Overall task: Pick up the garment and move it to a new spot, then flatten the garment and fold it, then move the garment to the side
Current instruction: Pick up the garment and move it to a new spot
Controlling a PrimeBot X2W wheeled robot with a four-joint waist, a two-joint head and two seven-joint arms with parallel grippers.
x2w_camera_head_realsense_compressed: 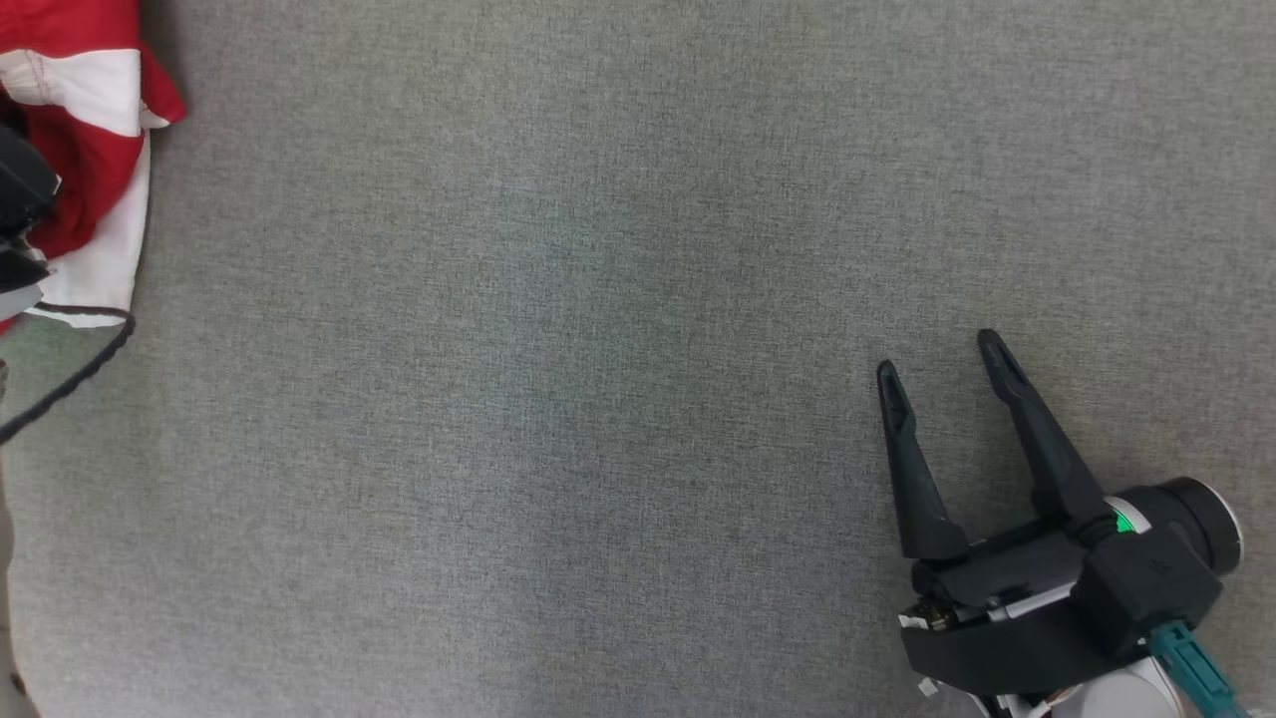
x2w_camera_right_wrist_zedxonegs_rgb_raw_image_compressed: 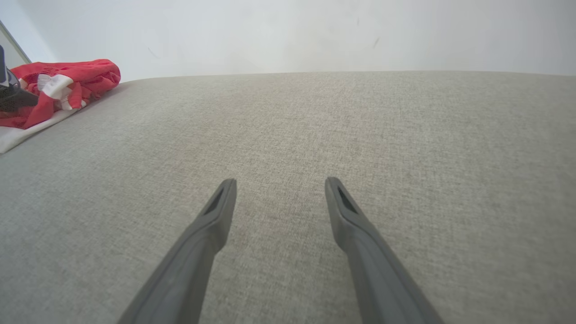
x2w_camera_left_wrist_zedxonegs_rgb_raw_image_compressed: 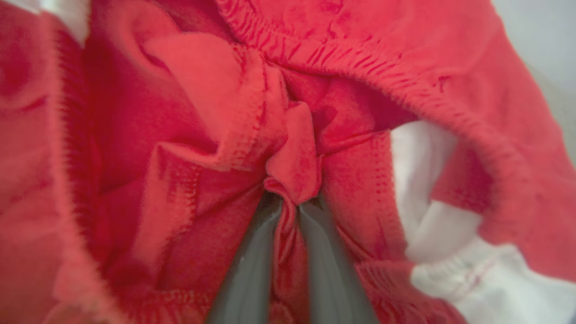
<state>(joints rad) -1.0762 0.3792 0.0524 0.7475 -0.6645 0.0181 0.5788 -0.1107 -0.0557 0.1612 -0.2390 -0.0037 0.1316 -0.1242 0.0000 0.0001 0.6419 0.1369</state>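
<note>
1. My left hand (x2w_camera_left_wrist_zedxonegs_rgb_raw_image_compressed: 290, 203) is clamped on a fold of the red and white garment (x2w_camera_left_wrist_zedxonegs_rgb_raw_image_compressed: 180, 135), its fingers nearly together.
2. The garment lies bunched on the grey desk (x2w_camera_head_realsense_compressed: 598, 399), far to my left.
3. My right hand (x2w_camera_head_realsense_compressed: 939, 357) is low over bare desk, fingers apart and holding nothing, well away from the garment.

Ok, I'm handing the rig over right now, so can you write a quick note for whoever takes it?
Left claw: shut on a red fold of the garment.
Right claw: open, empty, over the grey surface.
Position: the garment is bunched in a heap at the surface's far left.
Done: grip taken.
To do: lift and move it, flatten, fold, set aside.
</note>
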